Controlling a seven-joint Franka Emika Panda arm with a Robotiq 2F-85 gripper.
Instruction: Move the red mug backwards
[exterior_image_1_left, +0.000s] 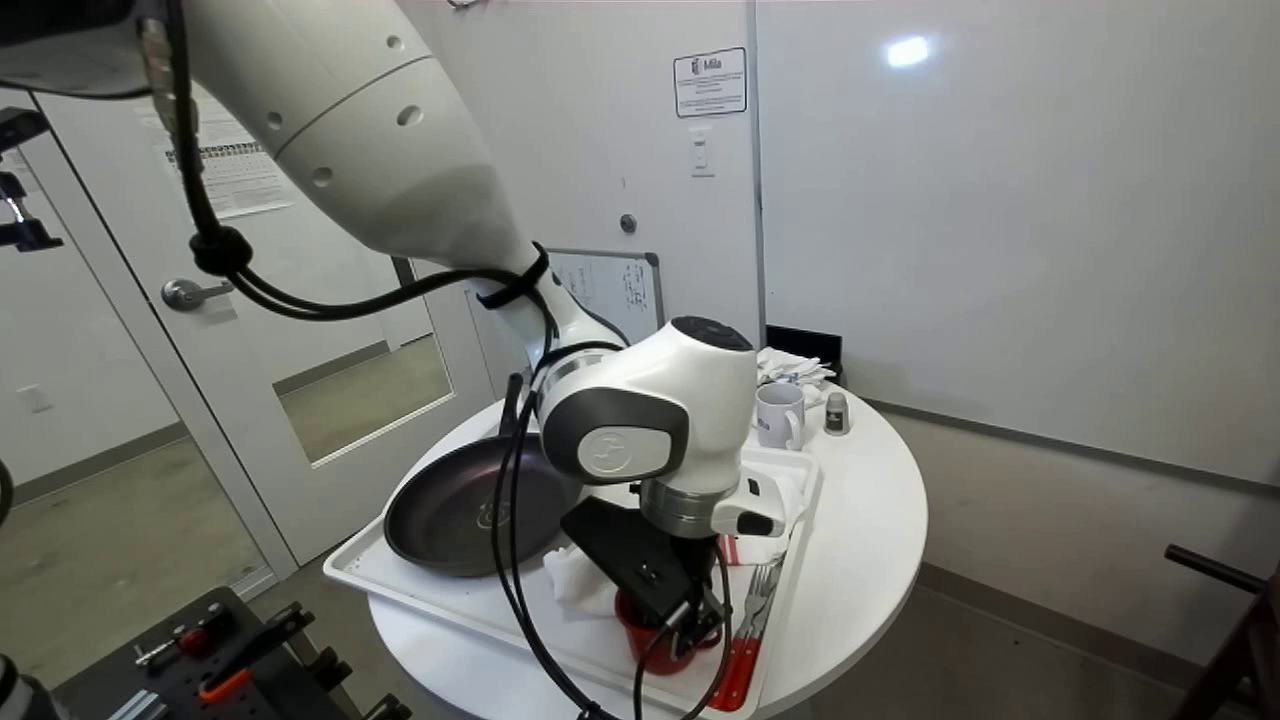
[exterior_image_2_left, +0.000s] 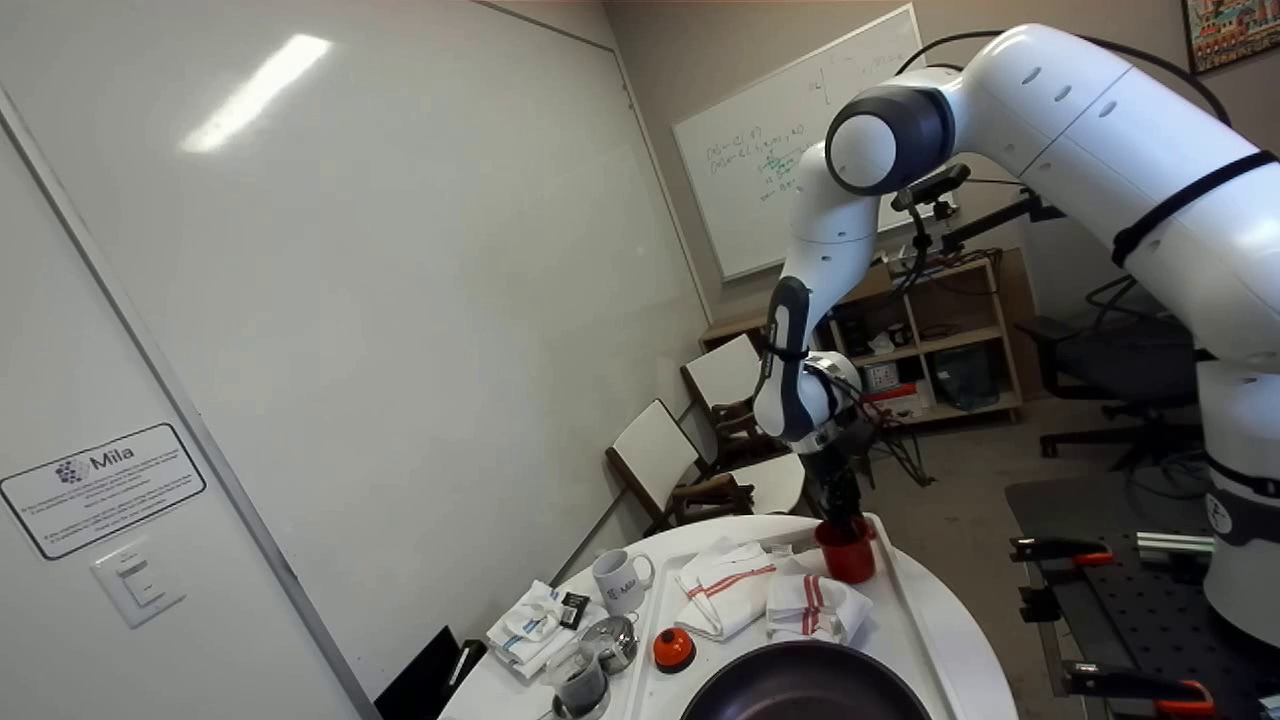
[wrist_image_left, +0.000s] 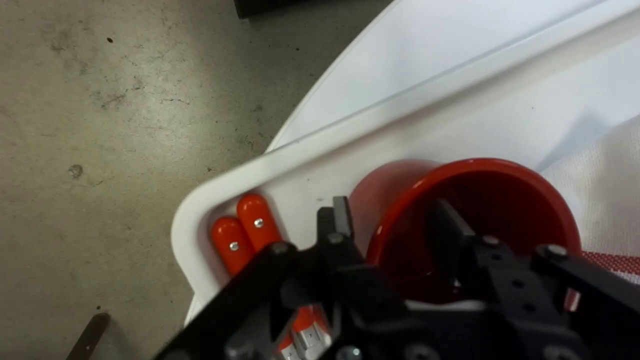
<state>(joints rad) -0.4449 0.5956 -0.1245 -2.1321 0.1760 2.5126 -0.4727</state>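
In the wrist view the claw (wrist_image_left: 390, 215) stands spread, straddling the nine-o'clock wall of the red mug (wrist_image_left: 522, 215), likely so closing pinches it there

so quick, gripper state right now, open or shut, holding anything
Gripper: open, holding nothing; its jaws stand apart, one inside the glossy red cylindrical mug, one outside, not closed on its wall.

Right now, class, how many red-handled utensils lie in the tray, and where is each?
2, in a corner of the tray: one utensil along its edge, the other utensil alongside, nearer the red mug. The gripper blocks part, so more may be hidden.
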